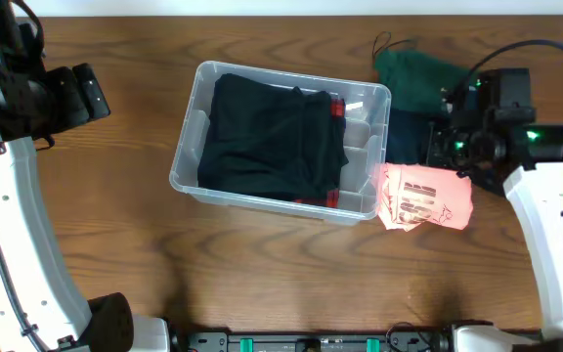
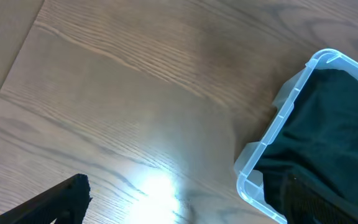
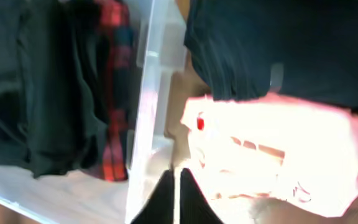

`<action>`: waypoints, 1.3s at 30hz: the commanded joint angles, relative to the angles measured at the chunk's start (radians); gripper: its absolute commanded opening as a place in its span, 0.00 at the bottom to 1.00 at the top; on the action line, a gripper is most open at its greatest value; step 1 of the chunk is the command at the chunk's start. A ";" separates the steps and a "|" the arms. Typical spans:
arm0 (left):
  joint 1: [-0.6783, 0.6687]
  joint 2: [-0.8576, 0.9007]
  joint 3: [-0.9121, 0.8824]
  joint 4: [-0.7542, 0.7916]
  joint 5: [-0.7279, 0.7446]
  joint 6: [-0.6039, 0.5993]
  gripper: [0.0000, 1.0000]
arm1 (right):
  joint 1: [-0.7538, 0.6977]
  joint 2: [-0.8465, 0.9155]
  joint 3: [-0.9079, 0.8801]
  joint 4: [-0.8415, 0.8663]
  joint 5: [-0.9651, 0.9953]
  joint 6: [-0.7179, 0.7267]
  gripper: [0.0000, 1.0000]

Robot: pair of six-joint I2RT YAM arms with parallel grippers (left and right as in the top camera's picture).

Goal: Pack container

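No word or number can be read in any view. The pink cloth (image 1: 426,198) lying on the table (image 1: 262,279) just beside the clear container (image 1: 189,147) carries rows of dark print, too small and blurred from overhead to make out; the right wrist view shows it washed out by glare, with only a small red mark and faint strokes
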 commanded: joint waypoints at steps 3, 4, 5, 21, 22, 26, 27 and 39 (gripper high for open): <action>0.004 -0.008 -0.008 -0.004 -0.008 -0.005 0.98 | 0.036 0.104 0.018 -0.036 0.016 0.025 0.01; 0.004 -0.008 -0.008 -0.004 -0.008 -0.005 0.98 | 0.045 0.121 0.018 -0.035 0.013 0.025 0.01; 0.004 -0.008 -0.008 -0.004 -0.008 -0.005 0.98 | 0.058 0.141 0.018 -0.032 0.013 0.025 0.01; 0.004 -0.008 -0.008 -0.004 -0.008 -0.005 0.98 | 0.158 0.342 0.018 0.267 -0.089 0.044 0.01; 0.004 -0.008 -0.008 -0.004 -0.008 -0.005 0.98 | 0.158 0.349 0.018 0.284 -0.101 0.043 0.01; 0.004 -0.008 -0.008 -0.004 -0.008 -0.005 0.98 | 0.171 0.352 0.018 0.344 -0.105 0.044 0.01; 0.004 -0.008 -0.008 -0.004 -0.008 -0.005 0.98 | 0.175 0.351 0.018 0.356 -0.115 0.044 0.01; 0.004 -0.008 -0.008 -0.004 -0.008 -0.005 0.98 | 0.170 0.323 0.020 0.370 0.028 0.052 0.56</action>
